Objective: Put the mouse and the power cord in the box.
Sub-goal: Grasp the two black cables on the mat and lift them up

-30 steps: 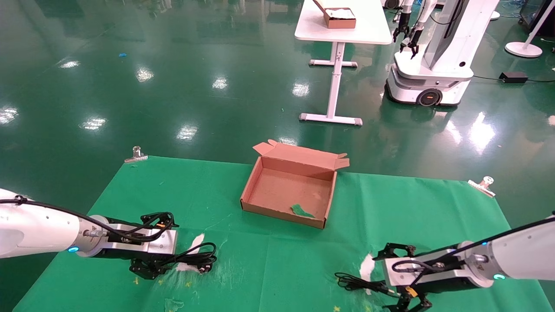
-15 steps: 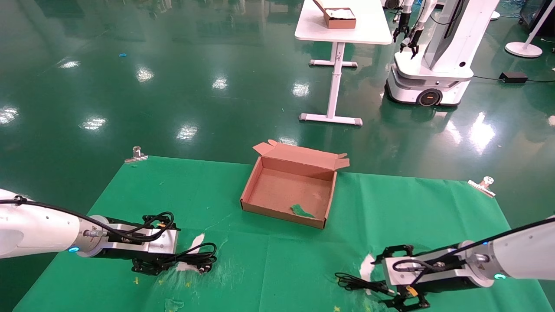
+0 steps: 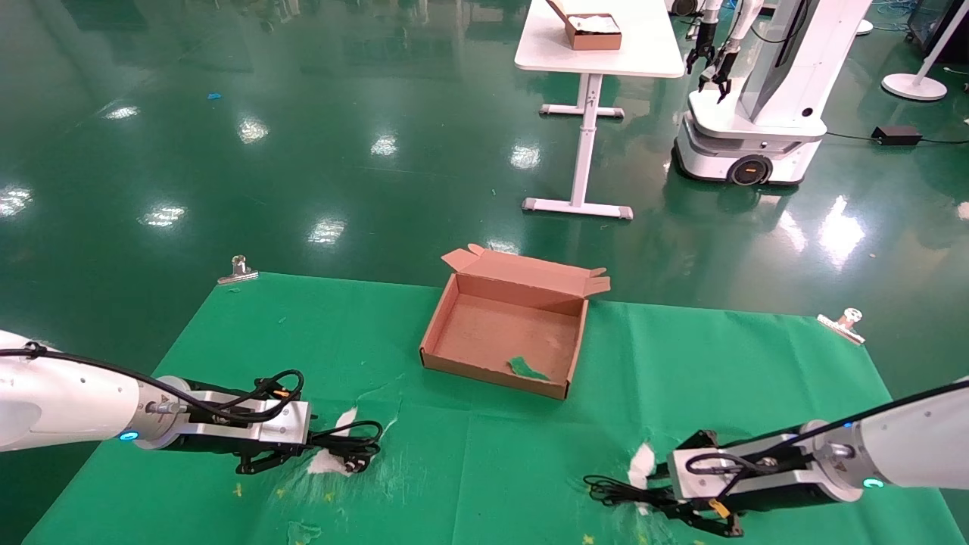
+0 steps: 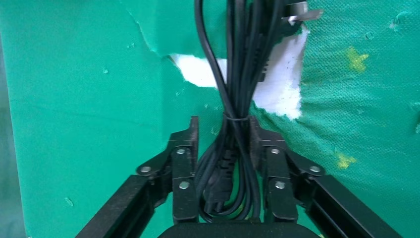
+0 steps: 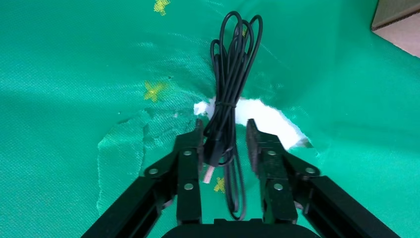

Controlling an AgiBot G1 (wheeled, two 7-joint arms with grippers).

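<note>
The power cord, a thick black tied bundle, lies on the green cloth at the front left. My left gripper is closing on the bundle's near end, a finger on either side of it. At the front right, a thin black cable bundle with a USB plug lies between the fingers of my right gripper, which is open, with a gap on one side. The mouse itself is out of view. The box stands open at mid-table, holding a green scrap.
The green cloth is torn, showing white patches under both cables. Metal clips hold its far corners. Beyond on the floor stand a white table with a smaller box and another robot.
Both grippers' fingers have narrowed around their cables. The left one is closing around the power cord, shifting it slightly; the right one has moved a little forward over the thin cable.
</note>
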